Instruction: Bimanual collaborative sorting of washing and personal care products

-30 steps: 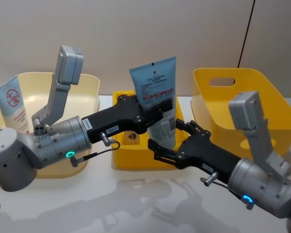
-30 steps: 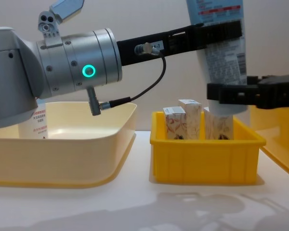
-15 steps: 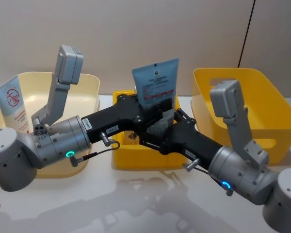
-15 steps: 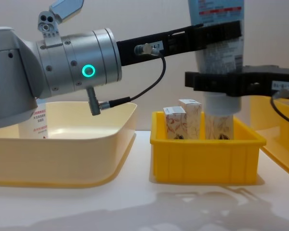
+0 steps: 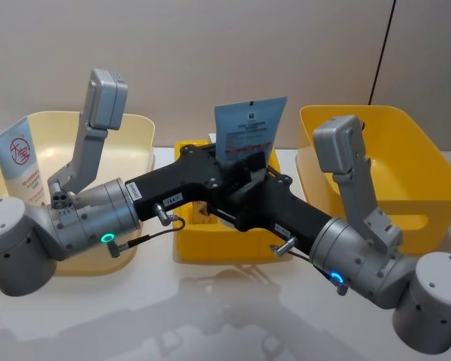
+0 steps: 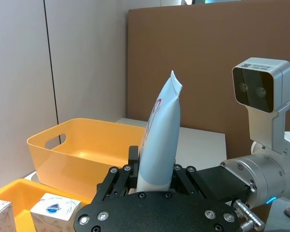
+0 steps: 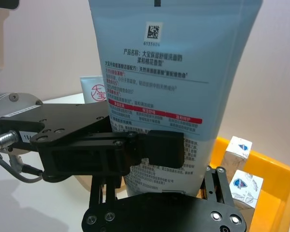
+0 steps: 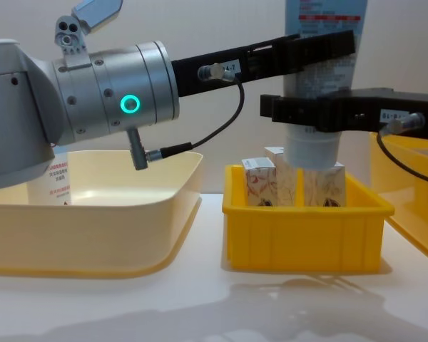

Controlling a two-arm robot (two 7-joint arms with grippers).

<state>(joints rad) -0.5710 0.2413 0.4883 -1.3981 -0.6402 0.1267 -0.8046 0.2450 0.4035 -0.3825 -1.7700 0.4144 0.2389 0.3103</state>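
Left gripper clamps the tube; right gripper's hold I cannot tell; I'd confirm it before releasing.

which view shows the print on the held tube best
The right wrist view: the tube faces it, print legible. Head view shows its label small, left wrist its thin edge, chest its lower body.

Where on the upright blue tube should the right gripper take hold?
Grip the blue tube on its rounder lower body, below the left gripper clamping mid-body, coming from the robot's right. It stands upright, and the flat crimped top is thin, likely floppy.
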